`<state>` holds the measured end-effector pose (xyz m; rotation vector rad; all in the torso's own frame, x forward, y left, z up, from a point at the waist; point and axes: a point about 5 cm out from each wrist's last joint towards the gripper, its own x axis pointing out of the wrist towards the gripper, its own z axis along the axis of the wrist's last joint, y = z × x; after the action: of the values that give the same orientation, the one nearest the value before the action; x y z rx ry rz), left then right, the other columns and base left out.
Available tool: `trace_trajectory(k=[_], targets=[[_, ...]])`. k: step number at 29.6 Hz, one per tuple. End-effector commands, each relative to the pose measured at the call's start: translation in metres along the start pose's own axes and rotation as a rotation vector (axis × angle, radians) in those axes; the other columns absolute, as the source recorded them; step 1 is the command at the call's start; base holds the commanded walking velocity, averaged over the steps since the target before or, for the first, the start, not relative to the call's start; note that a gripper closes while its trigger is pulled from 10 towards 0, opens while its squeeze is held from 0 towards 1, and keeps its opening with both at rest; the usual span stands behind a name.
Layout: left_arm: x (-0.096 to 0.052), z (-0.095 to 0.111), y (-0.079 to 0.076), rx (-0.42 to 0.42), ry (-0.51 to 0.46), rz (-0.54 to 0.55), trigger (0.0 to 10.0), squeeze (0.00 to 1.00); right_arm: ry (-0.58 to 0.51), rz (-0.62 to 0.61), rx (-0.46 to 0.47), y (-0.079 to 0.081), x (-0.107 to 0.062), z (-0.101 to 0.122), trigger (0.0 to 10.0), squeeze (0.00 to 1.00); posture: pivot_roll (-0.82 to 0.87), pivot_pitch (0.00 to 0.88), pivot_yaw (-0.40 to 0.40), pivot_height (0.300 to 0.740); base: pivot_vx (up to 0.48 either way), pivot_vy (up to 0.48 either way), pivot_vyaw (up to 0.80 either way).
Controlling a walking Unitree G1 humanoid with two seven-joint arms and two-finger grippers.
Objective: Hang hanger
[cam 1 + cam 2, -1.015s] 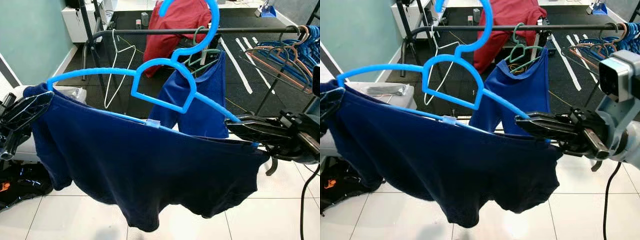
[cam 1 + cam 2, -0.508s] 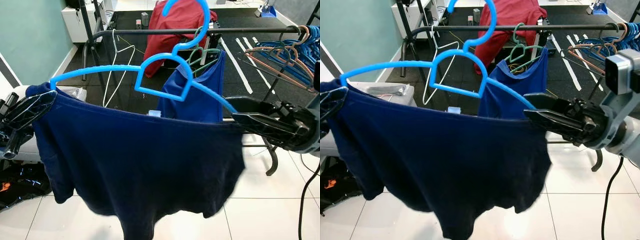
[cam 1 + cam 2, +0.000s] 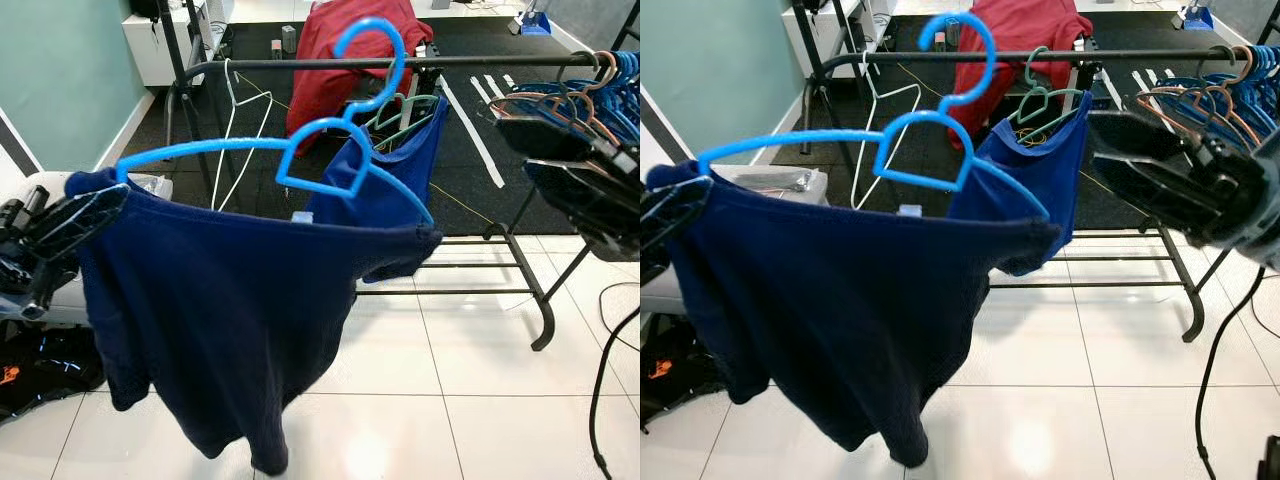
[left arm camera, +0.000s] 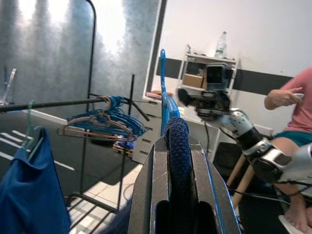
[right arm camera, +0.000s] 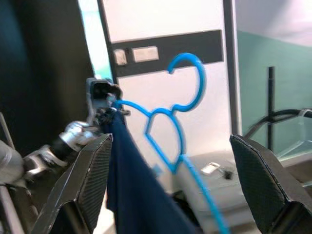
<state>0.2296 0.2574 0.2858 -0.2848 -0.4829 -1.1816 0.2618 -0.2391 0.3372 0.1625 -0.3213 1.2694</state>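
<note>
Since a second ago the right gripper (image 5: 170, 180) has let go of the blue hanger (image 3: 330, 160) and pulled back to the right, its fingers (image 3: 1160, 185) now spread wide and holding nothing, well apart from the hanger's right end. That freed end has swung left, so the navy shirt (image 3: 230, 300) hangs slack and bunched toward the left instead of stretched between both arms.

On the other side, the left gripper (image 4: 178, 161) has its fingers closed on the hanger's left shoulder, with navy cloth pinched between them. From there the hanger slopes out toward the middle, its hook (image 3: 965, 50) raised near the black rail of the clothes rack (image 3: 330, 63) but not over it, as far as I can see.

Behind it, a brighter blue shirt (image 3: 1045, 180) hangs from the rail on a green hanger (image 3: 1040, 100), beside a red garment (image 3: 340, 50) draped there and a white wire hanger (image 3: 235, 130). A cluster of spare hangers (image 3: 585, 100) sits at the rack's right end. White tiles cover the floor (image 3: 450, 400).
</note>
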Motion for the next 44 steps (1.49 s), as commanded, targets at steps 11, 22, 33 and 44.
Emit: trace_trajectory(k=[11, 22, 33, 44], targets=[[0.025, -0.017, -0.016, -0.039, 0.045, -0.131, 0.0, 0.0, 0.227, 0.11, 0.043, 0.0, 0.017, -0.038, 10.0, 0.0, -0.14, 0.098, 0.037, 0.74, 0.0, 0.0, 0.0], [0.037, -0.028, -0.02, -0.069, 0.04, -0.161, 0.0, 0.0, 0.244, 0.271, 0.107, 0.019, 0.036, -0.044, 0.0, 0.0, -0.15, 0.107, 0.034, 0.74, 0.0, 0.0, 0.0], [0.038, -0.028, -0.02, -0.057, 0.038, -0.149, 0.0, 0.0, 0.29, 0.29, 0.102, 0.018, 0.033, -0.048, 0.0, 0.0, -0.14, 0.106, 0.032, 0.74, 0.0, 0.0, 0.0], [0.037, -0.027, -0.019, -0.048, 0.038, -0.14, 0.0, 0.0, 0.321, 0.24, 0.066, 0.013, 0.032, -0.053, 0.0, 0.0, -0.14, 0.106, 0.033, 0.74, 0.0, 0.0, 0.0]])
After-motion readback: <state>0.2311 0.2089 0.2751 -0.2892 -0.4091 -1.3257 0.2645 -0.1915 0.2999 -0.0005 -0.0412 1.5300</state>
